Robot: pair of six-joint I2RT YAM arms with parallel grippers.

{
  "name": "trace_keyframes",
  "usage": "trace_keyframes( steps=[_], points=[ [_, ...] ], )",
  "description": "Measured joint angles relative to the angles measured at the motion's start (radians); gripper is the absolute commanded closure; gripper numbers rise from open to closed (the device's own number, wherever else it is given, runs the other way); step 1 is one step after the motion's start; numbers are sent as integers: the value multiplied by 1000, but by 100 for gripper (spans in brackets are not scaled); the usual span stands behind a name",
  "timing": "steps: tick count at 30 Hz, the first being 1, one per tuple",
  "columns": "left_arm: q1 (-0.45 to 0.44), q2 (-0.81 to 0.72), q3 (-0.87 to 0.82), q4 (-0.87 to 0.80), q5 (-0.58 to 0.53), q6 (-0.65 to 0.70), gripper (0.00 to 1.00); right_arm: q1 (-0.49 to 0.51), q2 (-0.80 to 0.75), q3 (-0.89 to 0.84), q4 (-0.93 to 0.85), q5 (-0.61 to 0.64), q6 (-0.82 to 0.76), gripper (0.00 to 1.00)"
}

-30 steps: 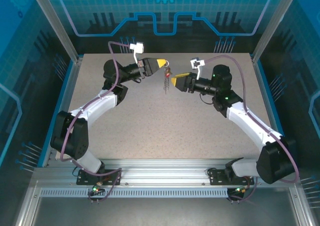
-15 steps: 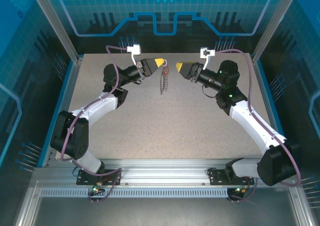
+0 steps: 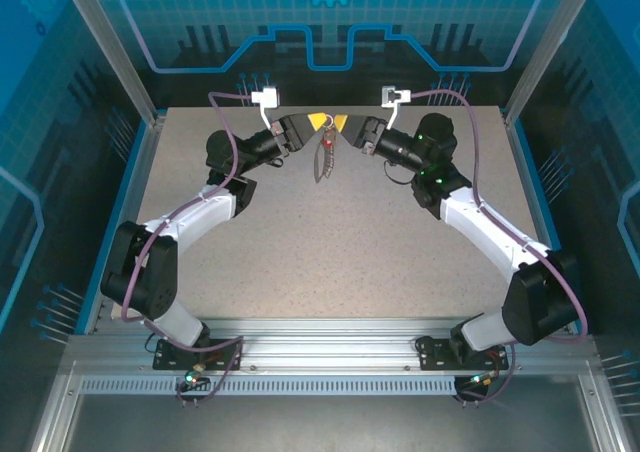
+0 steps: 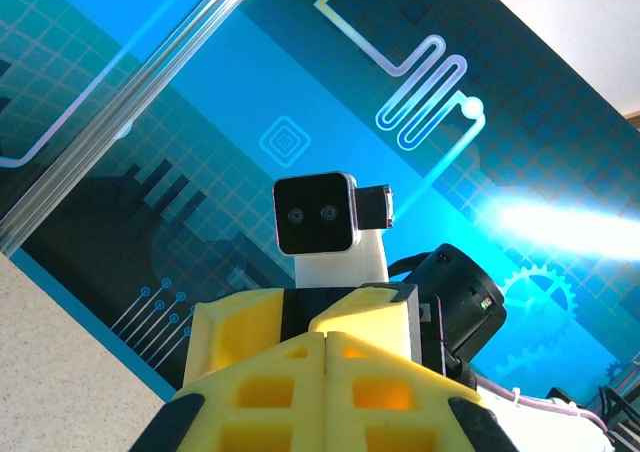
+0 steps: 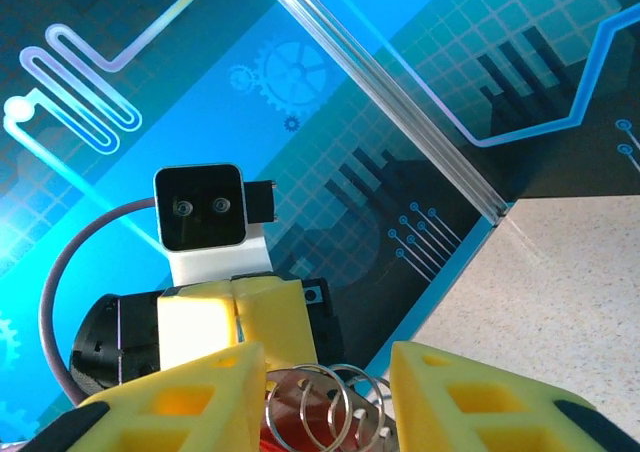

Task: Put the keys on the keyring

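- The left claw (image 3: 319, 122), held up over the 12 o'clock end of the counter (image 3: 330, 262), is pressed together, pinching the keyring (image 3: 323, 162), which dangles beneath it.
- The right claw (image 3: 341, 123) faces it from 3 o'clock, fingers spread, with the silvery coils (image 5: 320, 407) between them.
- The red key (image 3: 328, 142) hangs in the bunch.

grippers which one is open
The right gripper: its yellow fingers stand apart either side of the keyring, while the left gripper has its fingers pressed together.
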Motion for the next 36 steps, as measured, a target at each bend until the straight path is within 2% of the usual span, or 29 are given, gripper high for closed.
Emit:
trace_keyframes(
  steps=[22, 26, 36],
  points=[
    [-1, 0, 0, 20, -7, 0, 100, 25, 4, 13, 34, 0, 0, 59],
    [-2, 0, 0, 20, -7, 0, 100, 26, 4, 13, 38, 0, 1, 63],
    [-5, 0, 0, 21, -7, -11, 100, 27, 10, 13, 53, -9, 8, 80]
  ],
)
